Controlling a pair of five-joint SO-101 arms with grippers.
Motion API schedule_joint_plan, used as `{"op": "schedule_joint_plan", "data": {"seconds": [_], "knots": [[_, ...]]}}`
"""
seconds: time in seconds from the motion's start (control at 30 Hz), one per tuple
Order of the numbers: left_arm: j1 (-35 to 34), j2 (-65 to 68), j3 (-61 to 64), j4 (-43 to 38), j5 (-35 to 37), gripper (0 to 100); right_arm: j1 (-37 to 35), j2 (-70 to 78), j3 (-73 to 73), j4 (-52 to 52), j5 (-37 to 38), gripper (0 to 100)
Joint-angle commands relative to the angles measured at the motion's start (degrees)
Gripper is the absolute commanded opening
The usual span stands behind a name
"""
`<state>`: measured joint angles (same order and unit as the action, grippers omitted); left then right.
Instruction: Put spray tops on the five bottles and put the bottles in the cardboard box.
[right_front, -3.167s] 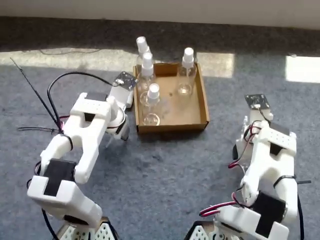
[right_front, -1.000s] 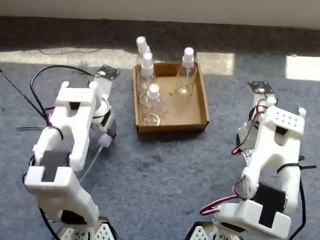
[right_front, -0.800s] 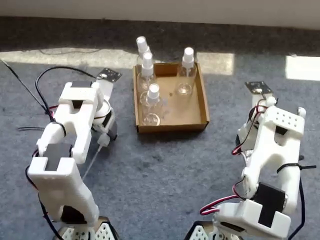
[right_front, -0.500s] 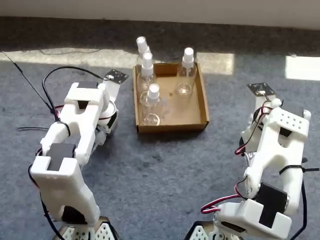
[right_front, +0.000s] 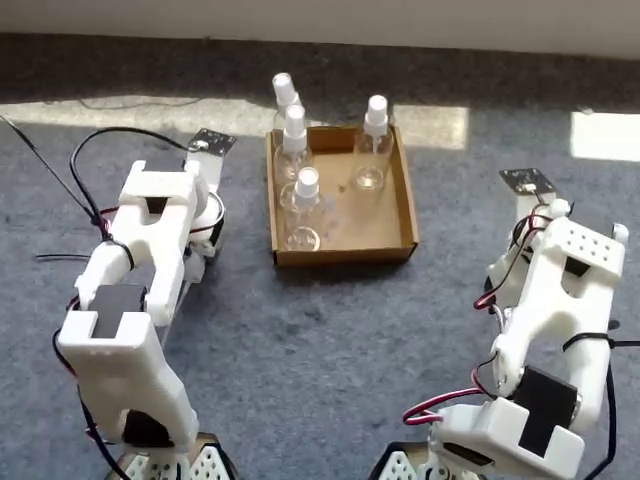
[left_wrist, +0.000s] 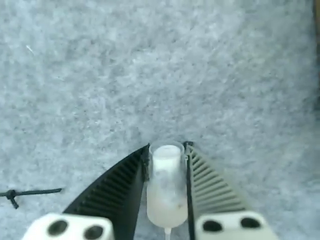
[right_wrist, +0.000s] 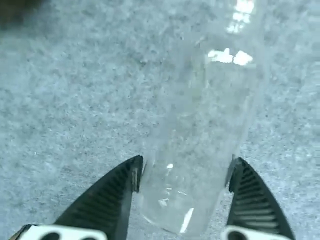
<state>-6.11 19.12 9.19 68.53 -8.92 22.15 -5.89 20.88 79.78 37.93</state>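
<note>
The left gripper (left_wrist: 166, 149) is clamped on a white spray top (left_wrist: 166, 182) above the carpet (left_wrist: 150, 75), on the left arm's side of the box (right_front: 409, 210). The right gripper (right_wrist: 184, 172) has its fingers open around a clear bottle (right_wrist: 200, 125), well apart from the box. Capped bottles (right_front: 305, 195) stand upright in the box.

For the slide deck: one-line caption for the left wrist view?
Left gripper shut on a white spray top, held over grey carpet.
</note>
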Motion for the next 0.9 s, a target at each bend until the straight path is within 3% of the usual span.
{"op": "schedule_joint_plan", "data": {"seconds": [0.0, 0.23, 0.4, 0.53, 0.87], "knots": [[0.2, -1.1, -2.6, -0.4, 0.7, 2, 1.6, -0.2, -0.3, 0.3, 1.1, 29.3], [0.2, -1.0, -2.2, -0.6, 0.7, 2, 1.5, -0.2, -0.6, 0.3, 3.1, 30.4], [0.2, -0.8, -2.2, -0.6, 0.7, 2, 1.4, -0.1, -0.9, -3.6, -5.2, 30.4], [0.1, -0.7, -2.2, -0.7, 0.7, 2, 1.9, 1.8, -4.4, -4.3, -5.5, 30.4], [0.2, -0.6, -2.2, -0.7, 0.7, 3, 12.9, 18.7, -25.6, -4.0, -5.3, 30.4]]}}
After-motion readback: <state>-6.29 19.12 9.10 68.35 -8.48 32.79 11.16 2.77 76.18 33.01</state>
